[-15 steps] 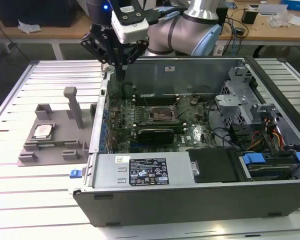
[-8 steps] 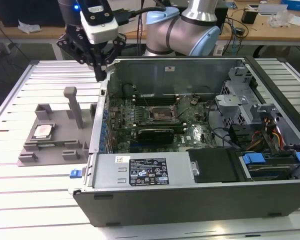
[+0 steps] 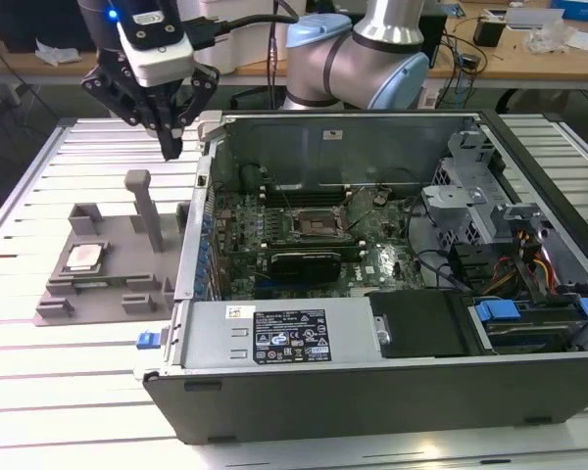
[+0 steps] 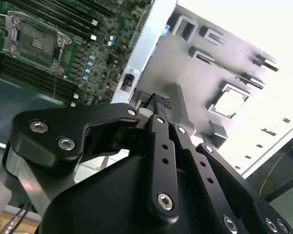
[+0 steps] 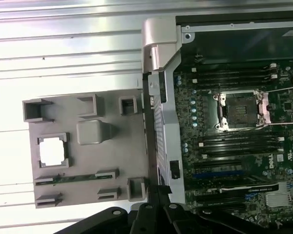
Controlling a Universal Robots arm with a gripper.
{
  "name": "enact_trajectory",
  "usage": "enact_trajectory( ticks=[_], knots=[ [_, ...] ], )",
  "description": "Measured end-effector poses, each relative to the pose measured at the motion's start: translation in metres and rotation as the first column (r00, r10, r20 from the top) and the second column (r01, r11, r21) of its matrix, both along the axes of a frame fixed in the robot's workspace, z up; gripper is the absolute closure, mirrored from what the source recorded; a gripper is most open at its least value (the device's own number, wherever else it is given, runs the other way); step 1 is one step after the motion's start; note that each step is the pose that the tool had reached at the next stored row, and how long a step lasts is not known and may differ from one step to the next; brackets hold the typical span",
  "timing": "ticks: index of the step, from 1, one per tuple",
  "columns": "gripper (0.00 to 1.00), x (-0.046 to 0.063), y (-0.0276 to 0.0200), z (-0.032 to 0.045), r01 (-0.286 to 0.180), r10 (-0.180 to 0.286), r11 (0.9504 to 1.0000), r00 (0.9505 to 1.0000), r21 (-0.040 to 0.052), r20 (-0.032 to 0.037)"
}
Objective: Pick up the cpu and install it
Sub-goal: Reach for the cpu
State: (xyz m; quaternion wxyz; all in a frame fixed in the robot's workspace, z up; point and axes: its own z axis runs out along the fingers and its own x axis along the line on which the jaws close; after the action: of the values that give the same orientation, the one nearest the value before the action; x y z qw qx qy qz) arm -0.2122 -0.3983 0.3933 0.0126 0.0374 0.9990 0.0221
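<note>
We see the gripper [image 3: 171, 145] pointing straight down, jaws pressed together w/ nothing between them. Black linkages [image 3: 127, 93] fan out just above the jaws, and the white wrist block [image 3: 157, 44] sits atop those. Behind the jaws, the arm [image 3: 372, 59] bends off twd the exterior view's right.

The gripper [image 3: 171, 147] (fingers together, empty) hangs well apart from the cpu [image 3: 83, 258], which lies in the grey tray [image 3: 118, 269].

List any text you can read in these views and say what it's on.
"DELL" reads on the green circuit board in the case.
Black label on the metal cover of the case: print too small.
White sticker beside it: too small.
Circuit board fine markings: too small.
</note>
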Motion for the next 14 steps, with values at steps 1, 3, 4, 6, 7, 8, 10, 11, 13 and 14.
enact_trajectory(
  ticks=[1,3,4,6,7,8,10,11,13,14],
  knots=[
    [0.89,-0.004,0.0001,0.0,0.0,0.0,1.0,1.0,0.0001,0.0001],
    [0.89,-0.01,0.0001,0.0,0.0,0.0,1.0,1.0,0.0,0.0],
    [0.89,-0.012,0.0001,0.0,0.0,0.0,1.0,1.0,0.0,-0.0001],
    [0.89,-0.016,0.0002,0.0,0.0,0.0,1.0,1.0,0.0,0.0],
    [0.89,-0.02,0.0004,0.0,0.0,0.0,1.0,1.0,0.0,0.0],
    [0.89,-0.022,0.0005,0.0,0.0,0.0,1.0,1.0,0.0,0.0],
    [0.89,-0.025,0.0006,0.0,0.0,0.0,1.0,1.0,0.0,0.0],
    [0.89,-0.027,0.0007,0.0,0.0,0.0,1.0,1.0,0.0,0.0],
    [0.89,-0.032,0.0008,0.0,0.0,0.0,1.0,1.0,0.0,0.0],
    [0.89,-0.035,0.0009,0.0,0.0,0.0,1.0,1.0,0.0,0.0]
  ],
)
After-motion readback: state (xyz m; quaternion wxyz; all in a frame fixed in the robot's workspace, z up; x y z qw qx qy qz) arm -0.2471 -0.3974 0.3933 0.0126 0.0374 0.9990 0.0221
